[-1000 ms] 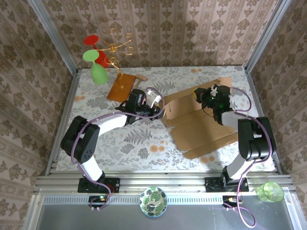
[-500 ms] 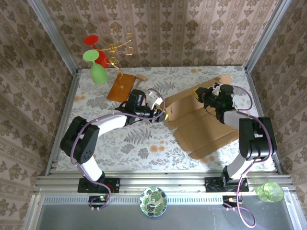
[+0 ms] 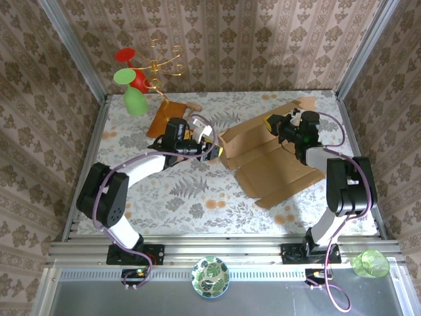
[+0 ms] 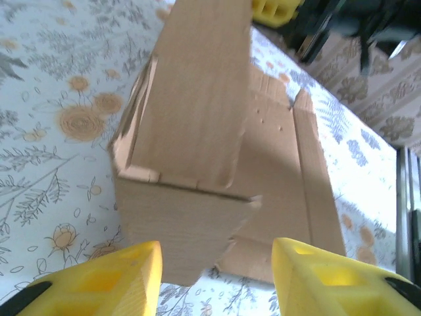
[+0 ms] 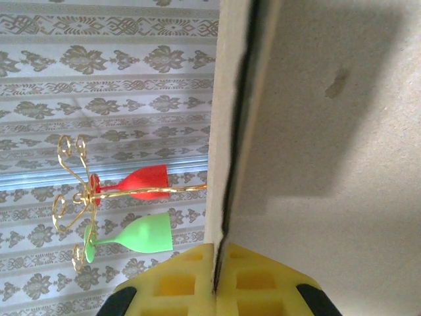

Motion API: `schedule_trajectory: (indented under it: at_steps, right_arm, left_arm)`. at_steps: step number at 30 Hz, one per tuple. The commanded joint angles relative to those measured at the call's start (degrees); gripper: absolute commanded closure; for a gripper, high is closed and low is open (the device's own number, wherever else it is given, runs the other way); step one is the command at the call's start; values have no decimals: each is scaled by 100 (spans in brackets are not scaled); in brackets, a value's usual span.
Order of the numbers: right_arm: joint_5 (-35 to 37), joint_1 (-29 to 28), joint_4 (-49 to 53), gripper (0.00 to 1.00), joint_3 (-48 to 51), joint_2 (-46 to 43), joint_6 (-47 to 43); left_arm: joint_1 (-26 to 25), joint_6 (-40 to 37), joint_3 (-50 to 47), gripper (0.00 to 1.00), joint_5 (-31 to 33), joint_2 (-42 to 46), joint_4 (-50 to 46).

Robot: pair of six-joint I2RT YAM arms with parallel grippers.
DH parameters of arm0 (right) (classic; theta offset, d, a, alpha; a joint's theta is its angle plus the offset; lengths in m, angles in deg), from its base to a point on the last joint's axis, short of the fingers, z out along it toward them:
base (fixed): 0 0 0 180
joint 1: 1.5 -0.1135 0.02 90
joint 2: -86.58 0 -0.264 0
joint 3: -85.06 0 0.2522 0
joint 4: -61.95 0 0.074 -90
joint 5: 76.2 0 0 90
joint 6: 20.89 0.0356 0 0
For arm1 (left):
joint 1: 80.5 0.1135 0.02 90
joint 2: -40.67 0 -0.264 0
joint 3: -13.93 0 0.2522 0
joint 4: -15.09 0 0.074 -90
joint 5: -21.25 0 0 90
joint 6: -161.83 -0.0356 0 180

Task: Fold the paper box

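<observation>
The left arm is leaning low across the floral bench [image 3: 177, 197] toward 2 o'clock. Its left end effector [image 3: 212, 150] is standing released, yellow fingertips [image 4: 99, 286] spread just short of a folded corner. The paper box [image 3: 266, 168], plain matte brown cardboard with creased flaps, is lying right of centre, one panel raised. The right arm is bending toward 11 o'clock, and the right end effector [image 3: 272, 124] is clenching the box's far upright edge.
</observation>
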Motion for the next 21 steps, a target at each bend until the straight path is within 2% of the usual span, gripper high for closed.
schedule_trajectory:
  at_steps: [1, 4, 6, 7, 13, 16, 21]
  right_arm:
    - [216, -65, -237, 100, -129, 131, 55]
    - [294, -84, -315, 100, -128, 184, 142]
    - [324, -93, -346, 100, -120, 176, 185]
    - [329, -93, -355, 100, -120, 169, 208]
    - [312, -107, -440, 100, -68, 171, 293]
    - [307, -107, -517, 100, 14, 160, 323]
    - [279, -98, -566, 100, 100, 85, 350]
  left_arm:
    - [-194, 235, 435, 50, 762, 729, -466]
    - [-679, -399, 976, 50, 2113, 937, -1683]
    - [-877, -829, 1468, 51, 3023, 742, -2507]
    - [-903, -979, 1725, 51, 3249, 571, -2799]
    - [-923, -1546, 2875, 51, 3340, -455, -3583]
    - [-868, -1679, 3133, 50, 3400, -757, -3674]
    - [-872, -1994, 3391, 53, 2914, -1084, -3733]
